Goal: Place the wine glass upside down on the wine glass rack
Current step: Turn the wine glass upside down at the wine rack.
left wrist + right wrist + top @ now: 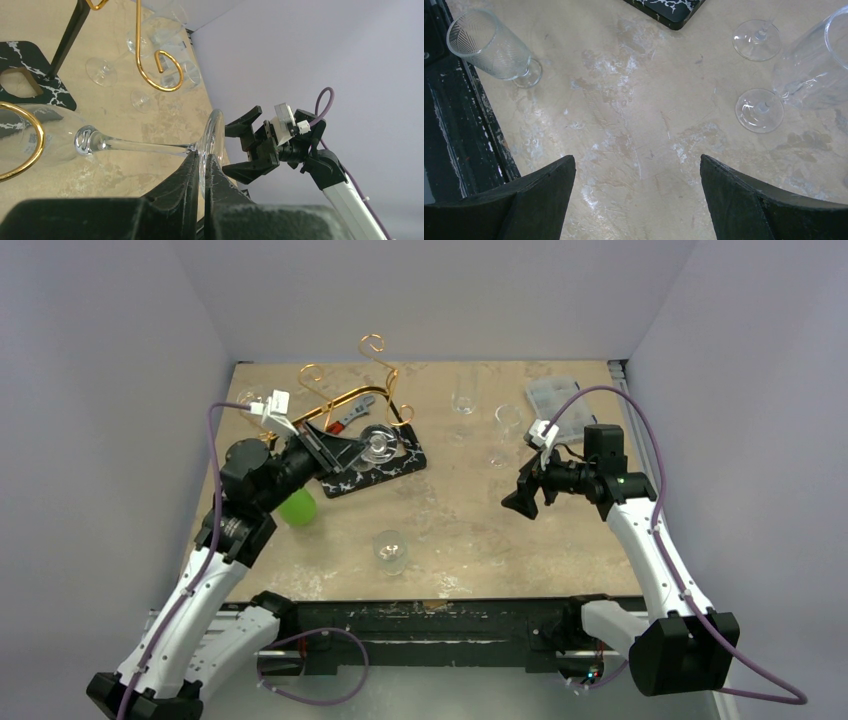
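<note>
My left gripper [204, 159] is shut on the round foot of the clear wine glass [135, 145]. The stem runs down from the fingers to the bowl. A gold scroll loop [36, 145] of the wine glass rack [352, 378] crosses in front of the bowl; I cannot tell whether they touch. Seen from above, the left gripper [343, 447] holds the wine glass [378, 443] over the black white-veined board [400, 466], just in front of the rack. My right gripper [522, 500] hangs open to the right, with bare table under its fingers [544, 187].
A green ball [297, 507] lies by the left arm. A short ribbed glass [390, 550] stands near the front middle. Two more wine glasses [506, 430] stand at the back right, beside a clear plastic box [556, 398]. A wrench [352, 414] lies behind the board.
</note>
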You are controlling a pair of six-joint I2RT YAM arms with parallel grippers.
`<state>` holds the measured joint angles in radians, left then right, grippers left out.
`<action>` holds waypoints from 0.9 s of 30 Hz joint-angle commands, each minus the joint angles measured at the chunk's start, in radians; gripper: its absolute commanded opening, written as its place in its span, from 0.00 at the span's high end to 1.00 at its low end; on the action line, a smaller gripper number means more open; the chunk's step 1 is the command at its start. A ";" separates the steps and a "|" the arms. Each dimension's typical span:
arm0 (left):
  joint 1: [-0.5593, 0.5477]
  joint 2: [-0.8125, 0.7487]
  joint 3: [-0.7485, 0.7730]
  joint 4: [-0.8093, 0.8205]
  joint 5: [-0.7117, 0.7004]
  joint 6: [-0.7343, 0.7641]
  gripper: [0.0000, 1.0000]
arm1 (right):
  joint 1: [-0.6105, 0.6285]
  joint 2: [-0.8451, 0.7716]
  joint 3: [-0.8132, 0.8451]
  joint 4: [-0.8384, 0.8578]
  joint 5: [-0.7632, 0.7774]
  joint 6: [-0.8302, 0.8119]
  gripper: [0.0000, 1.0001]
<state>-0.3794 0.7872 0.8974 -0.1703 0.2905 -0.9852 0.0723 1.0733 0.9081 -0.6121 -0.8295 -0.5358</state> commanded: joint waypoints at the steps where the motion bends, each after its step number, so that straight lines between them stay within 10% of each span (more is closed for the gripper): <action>1: 0.034 -0.022 0.005 0.132 -0.053 -0.035 1.00 | -0.003 -0.010 0.002 0.007 -0.010 -0.019 0.09; 27: 0.185 0.008 -0.175 0.326 -0.262 -0.289 1.00 | -0.002 -0.011 0.003 0.003 -0.010 -0.024 0.09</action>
<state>-0.2031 0.8322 0.7212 0.0437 0.1078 -1.2102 0.0723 1.0733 0.9081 -0.6132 -0.8295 -0.5434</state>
